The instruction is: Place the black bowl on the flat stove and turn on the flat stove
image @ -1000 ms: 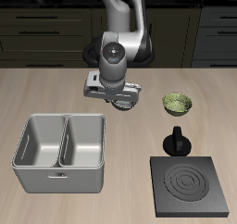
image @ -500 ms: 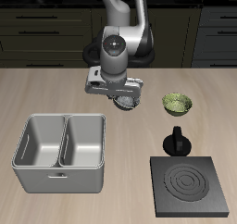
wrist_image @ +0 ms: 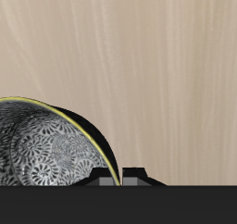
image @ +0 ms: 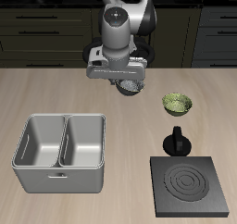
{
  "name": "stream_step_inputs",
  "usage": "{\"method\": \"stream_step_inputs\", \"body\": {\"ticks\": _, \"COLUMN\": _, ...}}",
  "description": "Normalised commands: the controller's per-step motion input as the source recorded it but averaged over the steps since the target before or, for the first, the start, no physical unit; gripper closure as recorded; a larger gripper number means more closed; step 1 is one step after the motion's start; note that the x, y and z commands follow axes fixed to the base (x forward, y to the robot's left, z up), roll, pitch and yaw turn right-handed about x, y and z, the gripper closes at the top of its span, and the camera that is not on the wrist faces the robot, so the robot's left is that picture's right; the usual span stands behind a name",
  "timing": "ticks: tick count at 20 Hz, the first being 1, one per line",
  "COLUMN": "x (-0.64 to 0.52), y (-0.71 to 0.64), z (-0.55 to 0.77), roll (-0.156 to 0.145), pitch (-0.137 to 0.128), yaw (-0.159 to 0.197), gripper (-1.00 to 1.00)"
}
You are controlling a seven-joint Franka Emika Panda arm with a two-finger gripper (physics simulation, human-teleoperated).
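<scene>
My gripper [image: 126, 80] is shut on the rim of the black bowl [image: 131, 87] and holds it in the air above the table, behind the metal tray. In the wrist view the bowl's [wrist_image: 46, 149] grey-white speckled inside and thin rim show right by my gripper [wrist_image: 121, 178]. The flat stove [image: 190, 186] lies near the table's front edge, a black square plate with pale burner rings. Its upright black knob [image: 176, 141] stands at its far edge. The stove top is bare.
A green patterned bowl [image: 177, 104] sits on the table behind the stove's knob. A grey two-compartment metal tray [image: 60, 152] stands near the front edge, beside the stove. Dark cabinets line the back.
My gripper has risen from near the table with the black bowl in it and drifted slightly toward the green bowl's side. Nothing else has moved.
</scene>
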Motion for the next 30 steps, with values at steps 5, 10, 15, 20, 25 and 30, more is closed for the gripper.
{"method": "stream_step_inputs", "body": {"ticks": 5, "x": -0.10, "y": 0.01, "z": 0.54, "roll": 0.004, "pitch": -0.085, "yaw": -0.003, "gripper": 1.00}}
{"method": "stream_step_inputs", "body": {"ticks": 10, "x": -0.04, "y": 0.02, "z": 0.18, "roll": 0.007, "pitch": -0.032, "yaw": 0.009, "gripper": 1.00}}
{"method": "stream_step_inputs", "body": {"ticks": 15, "x": 0.03, "y": 0.04, "z": 0.13, "roll": 0.009, "pitch": -0.020, "yaw": 0.002, "gripper": 1.00}}
{"method": "stream_step_inputs", "body": {"ticks": 20, "x": 0.05, "y": 0.00, "z": 0.09, "roll": 0.004, "pitch": -0.007, "yaw": 0.008, "gripper": 1.00}}
{"method": "stream_step_inputs", "body": {"ticks": 25, "x": -0.01, "y": 0.00, "z": 0.16, "roll": -0.001, "pitch": -0.022, "yaw": 0.006, "gripper": 1.00}}
{"method": "stream_step_inputs", "body": {"ticks": 30, "x": 0.20, "y": -0.04, "z": 0.06, "roll": 0.004, "pitch": 0.012, "yaw": 0.025, "gripper": 1.00}}
